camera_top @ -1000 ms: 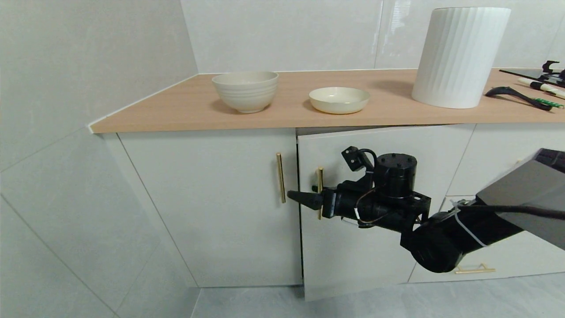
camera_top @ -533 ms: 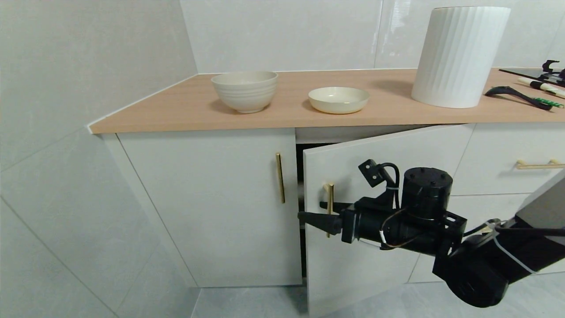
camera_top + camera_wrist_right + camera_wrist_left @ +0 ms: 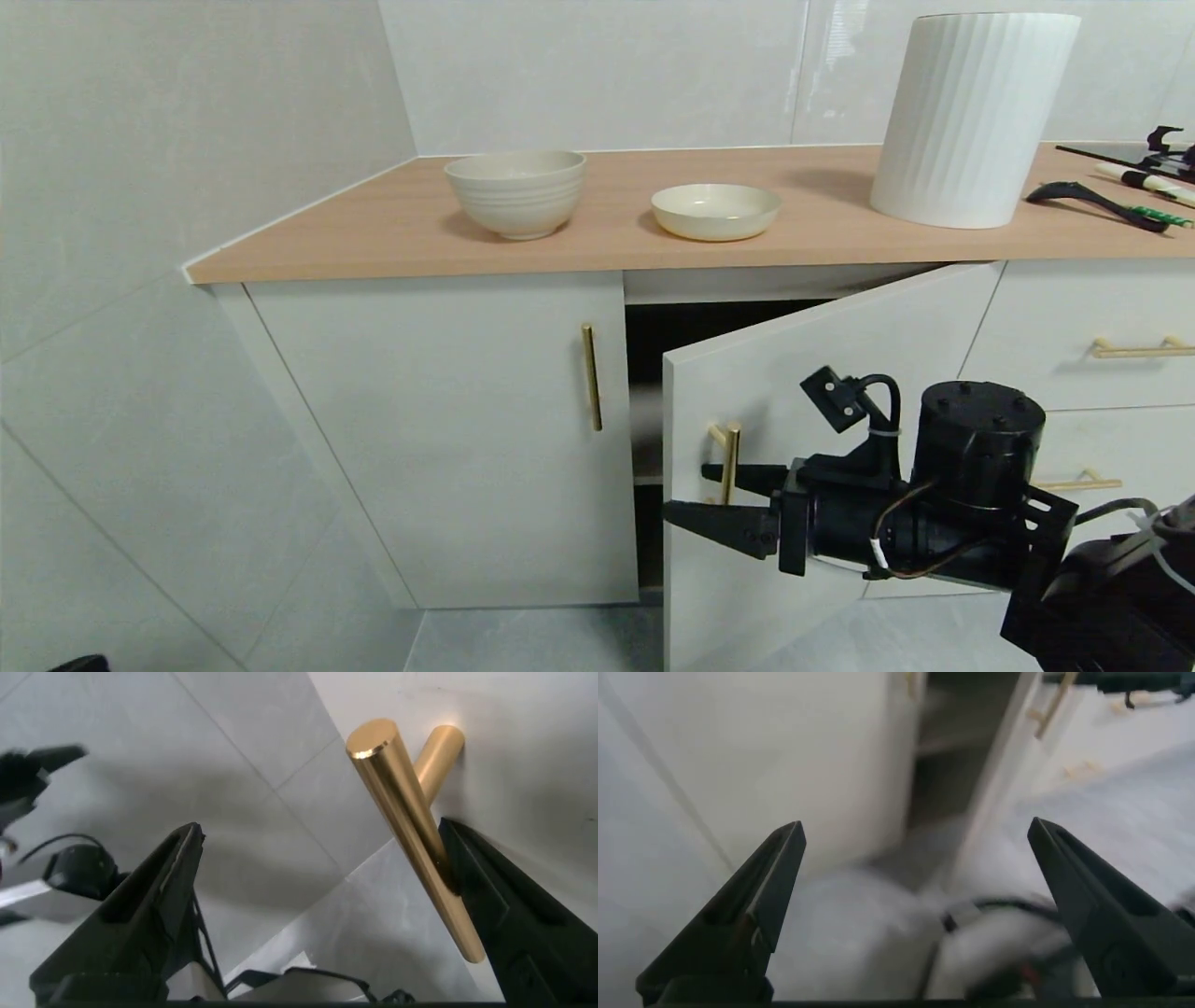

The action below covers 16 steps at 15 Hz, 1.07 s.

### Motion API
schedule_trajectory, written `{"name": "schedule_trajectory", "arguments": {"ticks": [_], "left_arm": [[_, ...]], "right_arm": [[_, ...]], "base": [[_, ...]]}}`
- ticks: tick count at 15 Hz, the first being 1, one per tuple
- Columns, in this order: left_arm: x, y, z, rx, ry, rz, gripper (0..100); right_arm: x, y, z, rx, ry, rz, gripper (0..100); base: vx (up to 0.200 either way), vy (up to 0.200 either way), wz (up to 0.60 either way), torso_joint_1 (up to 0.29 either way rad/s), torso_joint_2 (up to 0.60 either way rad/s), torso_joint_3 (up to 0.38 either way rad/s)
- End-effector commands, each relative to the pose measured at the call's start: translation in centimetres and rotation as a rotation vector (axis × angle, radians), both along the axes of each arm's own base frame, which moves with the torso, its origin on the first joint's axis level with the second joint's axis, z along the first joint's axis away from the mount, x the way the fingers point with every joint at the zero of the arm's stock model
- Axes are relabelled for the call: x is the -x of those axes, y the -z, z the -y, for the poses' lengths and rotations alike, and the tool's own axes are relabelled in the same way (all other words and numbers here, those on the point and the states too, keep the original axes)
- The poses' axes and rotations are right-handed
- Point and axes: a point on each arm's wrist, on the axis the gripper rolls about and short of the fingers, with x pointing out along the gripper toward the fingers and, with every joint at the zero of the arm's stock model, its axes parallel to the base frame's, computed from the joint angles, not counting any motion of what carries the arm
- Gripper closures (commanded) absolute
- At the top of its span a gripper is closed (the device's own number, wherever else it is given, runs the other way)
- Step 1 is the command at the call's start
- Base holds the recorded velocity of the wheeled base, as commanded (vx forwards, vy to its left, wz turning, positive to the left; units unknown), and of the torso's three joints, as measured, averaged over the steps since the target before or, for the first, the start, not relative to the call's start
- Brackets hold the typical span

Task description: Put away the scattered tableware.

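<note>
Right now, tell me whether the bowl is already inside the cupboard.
No, the bowl sits on the counter beside the dish, above the closed left cupboard door.

Setting: kitchen, corner run of fitted units.
Wood-top bench point(image 3: 840, 238) over white base cabinets point(image 3: 448, 439) and drawers point(image 3: 1055, 327), all with brass bar handles point(image 3: 591, 376); one cabinet door point(image 3: 822, 373) stands ajar. Pale glossy wall tiles point(image 3: 607, 75), grey tiled floor point(image 3: 532, 644). On the bench: ribbed bowl point(image 3: 515, 193), shallow dish point(image 3: 716, 210), black ladle point(image 3: 1092, 201), tall white fluted canister point(image 3: 971, 121).
</note>
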Motion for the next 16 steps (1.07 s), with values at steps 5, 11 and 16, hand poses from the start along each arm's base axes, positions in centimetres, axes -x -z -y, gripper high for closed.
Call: {"name": "schedule_trajectory", "arguments": {"ticks": [5,11,16], "left_arm": [[-8.6,-1.2,0.8,-0.103,-0.014,-0.270,0],[-15.0,0.8,6.1,-0.146,0.217,-0.294,0],[-18.8,1.5,10.1,-0.148,0.316,-0.248,100]], "right_arm": [[0.6,0.1,0.3,0.007,-0.011,-0.011,0],[1.6,-0.2,0.8,0.007,-0.019,-0.007,0],[1.9,0.0,1.1,0.015,-0.019,-0.017,0]], "base": [[0.000,0.000,0.00,0.000,0.00,0.000],[0.000,0.000,0.00,0.000,0.00,0.000],[0.000,0.000,0.00,0.000,0.00,0.000]]}}
